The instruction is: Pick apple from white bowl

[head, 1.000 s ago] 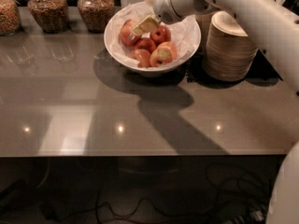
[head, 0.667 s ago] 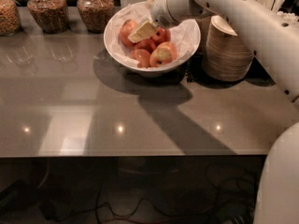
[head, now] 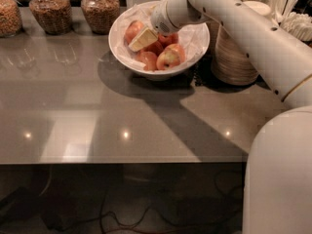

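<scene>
The white bowl [head: 192, 47] with crinkled paper lining stands at the back of the table and holds several apples. A large orange-red apple [head: 131, 30] with a paler blush lies at the bowl's upper left; no sticker shows on it. A yellow-red apple [head: 170, 56] and smaller dark-red apples [head: 146, 60] lie at the bowl's front. My gripper [head: 140, 38] reaches down into the bowl from the right, its cream tip right beside the large apple and above the dark-red ones. The arm hides the bowl's far rim.
A stack of tan paper bowls [head: 234, 57] stands just right of the white bowl. Three glass jars of grains [head: 100, 9] line the back left. White utensils [head: 287, 13] stand at the back right. My arm's body [head: 278, 169] fills the lower right.
My gripper has moved down and to the left inside the bowl, closer to the large apple at the upper left. The bowl and apples have not moved.
</scene>
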`<control>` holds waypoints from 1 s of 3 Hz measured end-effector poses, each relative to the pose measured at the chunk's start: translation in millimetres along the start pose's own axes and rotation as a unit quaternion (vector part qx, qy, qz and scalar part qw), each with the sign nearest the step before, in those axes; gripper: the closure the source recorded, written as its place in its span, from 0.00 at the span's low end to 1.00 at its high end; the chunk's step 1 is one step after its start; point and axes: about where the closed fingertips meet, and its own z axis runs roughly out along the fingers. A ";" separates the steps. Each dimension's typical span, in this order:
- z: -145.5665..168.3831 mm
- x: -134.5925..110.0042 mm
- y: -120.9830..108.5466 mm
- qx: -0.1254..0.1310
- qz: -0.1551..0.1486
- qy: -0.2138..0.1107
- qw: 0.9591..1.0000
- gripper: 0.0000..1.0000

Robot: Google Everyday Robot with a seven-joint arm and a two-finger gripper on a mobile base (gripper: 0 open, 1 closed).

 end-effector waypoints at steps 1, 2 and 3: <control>7.1 1.6 -1.1 -0.004 0.003 0.003 1.000 0.24; 12.7 5.8 -1.4 -0.008 0.008 0.007 1.000 0.27; 19.4 12.2 -0.5 -0.013 0.014 0.013 1.000 0.28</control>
